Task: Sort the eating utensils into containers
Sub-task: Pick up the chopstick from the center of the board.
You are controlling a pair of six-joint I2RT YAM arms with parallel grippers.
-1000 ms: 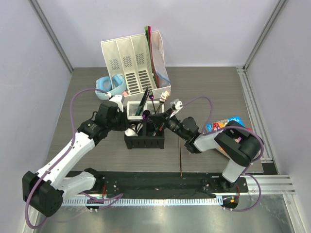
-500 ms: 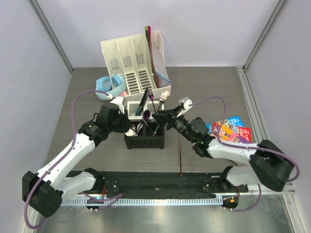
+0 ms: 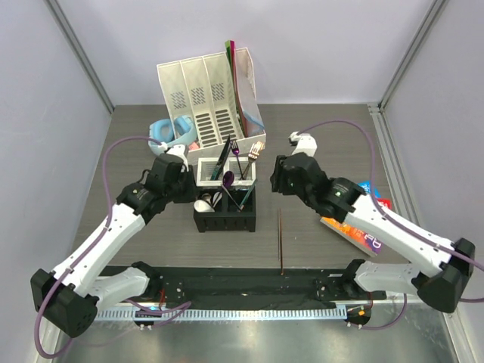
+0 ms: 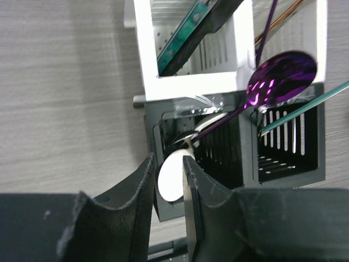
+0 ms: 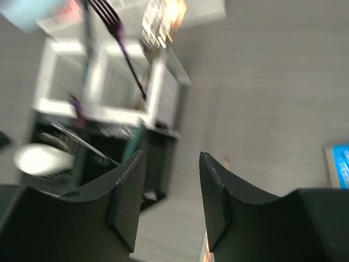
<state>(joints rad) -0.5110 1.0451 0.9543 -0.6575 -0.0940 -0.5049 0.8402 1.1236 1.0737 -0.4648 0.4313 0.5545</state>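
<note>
grey wood-grain table (image 3: 325,144) — at its back a white slotted file organiser (image 3: 198,94), blue headphones (image 3: 168,130) just beside it; mid-table the four-cell caddy (image 3: 224,219); a thin brown chopstick (image 3: 280,242) lies near the caddy — a colourful book (image 3: 361,237) further right.

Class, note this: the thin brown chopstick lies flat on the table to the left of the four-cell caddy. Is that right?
Not quite: the chopstick lies flat to the right of the caddy, not the left. The top external view shows it.
</note>
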